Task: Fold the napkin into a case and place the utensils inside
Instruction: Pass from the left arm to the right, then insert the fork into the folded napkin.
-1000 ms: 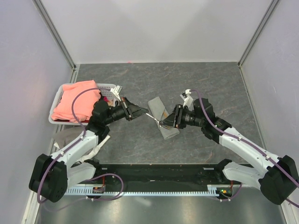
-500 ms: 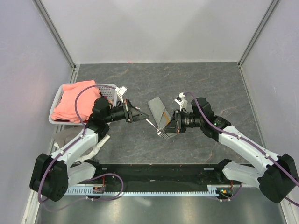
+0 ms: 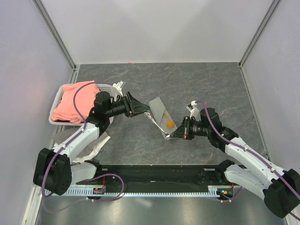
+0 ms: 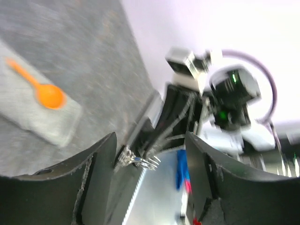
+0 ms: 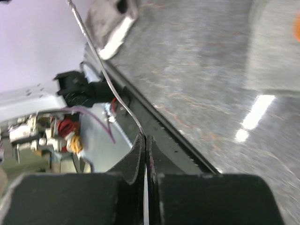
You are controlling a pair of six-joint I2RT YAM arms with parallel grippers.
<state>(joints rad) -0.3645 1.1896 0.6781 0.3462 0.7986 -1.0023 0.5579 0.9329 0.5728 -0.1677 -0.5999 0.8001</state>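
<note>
The napkin is folded into a narrow grey case (image 3: pixel 157 108) (image 4: pixel 44 123) in the middle of the table. The orange spoon (image 3: pixel 168 123) (image 4: pixel 48 95) lies on top of it, bowl toward the near end. My right gripper (image 3: pixel 176 134) (image 5: pixel 145 140) is shut on the handle of the metal fork (image 3: pixel 157 124) (image 5: pixel 104 74) at the case's near end. The fork's handle points up-left, and its tines (image 4: pixel 145 162) show in the left wrist view. My left gripper (image 3: pixel 141 107) (image 4: pixel 150 173) stands open and empty, just left of the case's far end.
A white basket (image 3: pixel 57 99) holding a salmon-pink cloth (image 3: pixel 74 101) stands at the left. A whitish-grey rag (image 3: pixel 100 143) lies below it by the left arm. The arms' black base rail (image 3: pixel 159 172) runs along the near edge.
My left gripper let go of the fork and opened. My right gripper shut on the fork and moved toward the near right, uncovering the spoon on the case.
</note>
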